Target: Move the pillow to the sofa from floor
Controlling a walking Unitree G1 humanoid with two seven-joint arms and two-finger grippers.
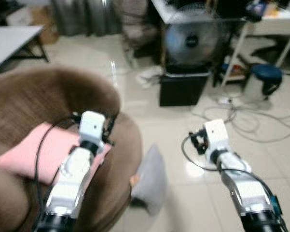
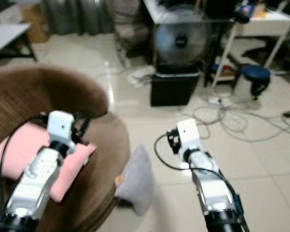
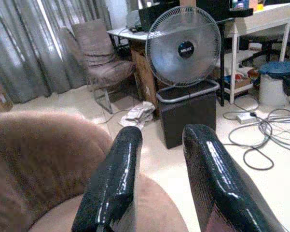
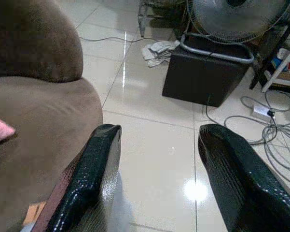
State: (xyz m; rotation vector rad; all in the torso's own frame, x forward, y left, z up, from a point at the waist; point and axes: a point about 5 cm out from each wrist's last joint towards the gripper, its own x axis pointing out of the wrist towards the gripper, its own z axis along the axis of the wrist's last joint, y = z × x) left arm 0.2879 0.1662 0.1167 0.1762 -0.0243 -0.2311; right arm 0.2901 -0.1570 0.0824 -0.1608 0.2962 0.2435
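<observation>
My left jaws (image 3: 157, 183) are open and hold nothing. They hang over the brown sofa (image 1: 19, 96), high above the pink pillow (image 1: 43, 152), which lies on the seat at about 8 o'clock in my head view. My right jaws (image 4: 157, 179) are open too, over the shiny floor (image 1: 193, 193). A grey pillow (image 1: 152, 179) leans on the floor against the sofa's front, near 6 o'clock. A fan (image 1: 190, 38) stands on a black box (image 1: 183, 89) at 12 o'clock, with cables (image 1: 246, 121) to its right.
</observation>
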